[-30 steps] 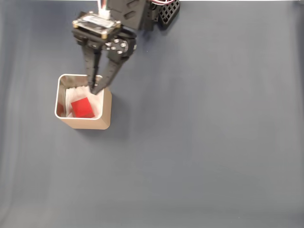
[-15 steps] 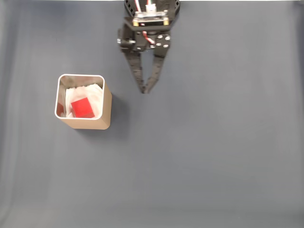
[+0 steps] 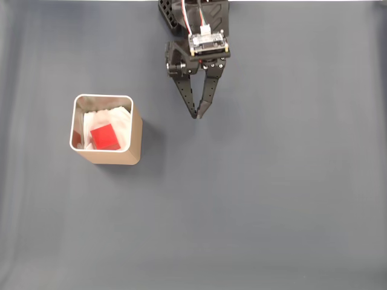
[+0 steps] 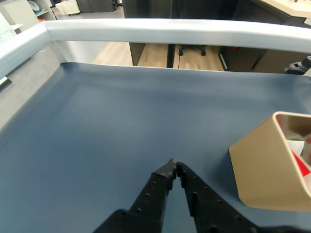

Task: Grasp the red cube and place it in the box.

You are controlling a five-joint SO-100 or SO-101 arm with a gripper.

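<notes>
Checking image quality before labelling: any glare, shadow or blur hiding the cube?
Fixed view: even light, sharp; the red cube is clear inside the box, with a reflection on the shiny wall. Wrist view: the cube is cut off at the right edge.

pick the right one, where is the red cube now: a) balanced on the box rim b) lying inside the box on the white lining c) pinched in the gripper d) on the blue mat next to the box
b: in the fixed view the red cube lies inside the box on its white lining, while the gripper hangs over the bare mat to the right of the box, fingertips together and empty.
</notes>
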